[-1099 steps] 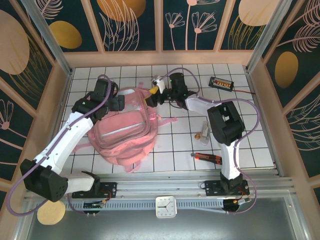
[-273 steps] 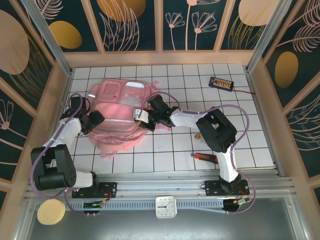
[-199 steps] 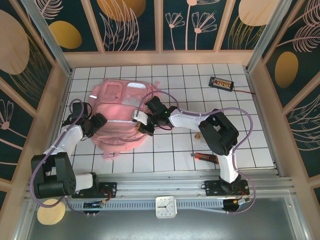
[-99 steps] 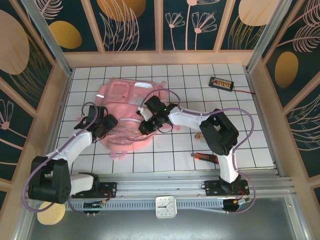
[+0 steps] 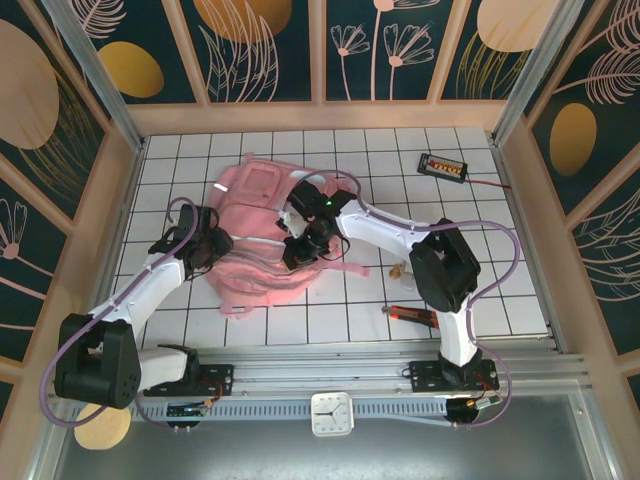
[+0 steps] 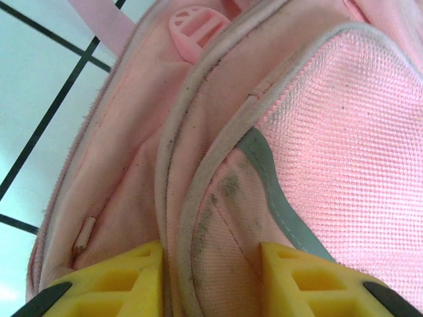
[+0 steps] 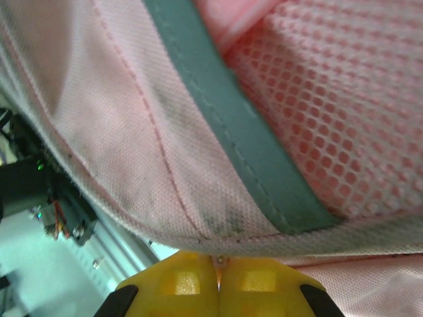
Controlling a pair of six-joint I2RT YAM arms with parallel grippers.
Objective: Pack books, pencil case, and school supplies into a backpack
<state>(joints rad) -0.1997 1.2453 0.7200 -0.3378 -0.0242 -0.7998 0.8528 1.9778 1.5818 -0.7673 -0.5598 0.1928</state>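
The pink backpack [image 5: 262, 262] lies flat in the middle of the tiled table. My left gripper [image 5: 208, 248] is at its left side. In the left wrist view a fold of the backpack [image 6: 218, 198] with grey piping fills the gap between the yellow fingers [image 6: 125, 281], and the left gripper [image 6: 211, 257] is closing on it. My right gripper [image 5: 298, 250] reaches over the backpack's middle. The right gripper [image 7: 218, 263] is shut, pinching a small tab at the backpack's seam [image 7: 198, 224]. A few small pale supplies [image 5: 402, 268] lie to the right. The books and the pencil case are out of view.
A black wired box with orange buttons [image 5: 443, 165] sits at the back right. A red and black tool [image 5: 415, 315] lies near the front right, beside the right arm's base. Wooden walls [image 5: 120, 190] close in the table on three sides.
The backpack has shifted right toward the table's middle with both grippers on it. The left jaws have narrowed onto the fabric fold. The right gripper has shut.
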